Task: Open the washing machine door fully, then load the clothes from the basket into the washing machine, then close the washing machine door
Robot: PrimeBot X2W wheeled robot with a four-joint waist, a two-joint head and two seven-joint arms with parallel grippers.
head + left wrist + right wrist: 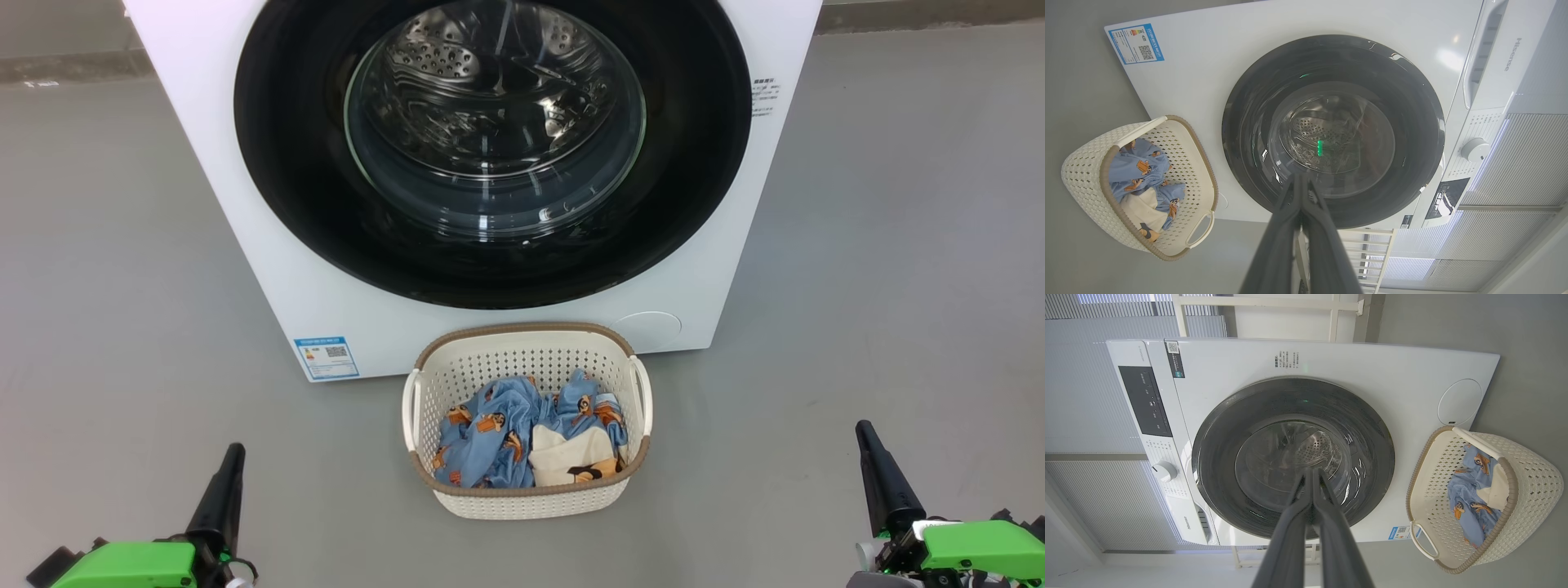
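At lower left, the left gripper (pixel 233 457) with long dark fingers hangs above the grey floor (pixel 122 286), fingers pressed together and holding nothing. At centre, the big white front-loading washing machine (pixel 269 269) has its round, glossy black-rimmed glass door (pixel 294 163) closed. Just before it on the floor stands the small cream perforated plastic basket (pixel 522 500), containing crumpled light-blue printed clothes (pixel 490 433) and a cream piece (pixel 563 461). At lower right, the right gripper (pixel 867 437) is likewise pinched closed and empty, well apart from the basket.

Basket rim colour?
Brown, woven-look, running round the top of the small cream perforated plastic basket; clearest in the head view.
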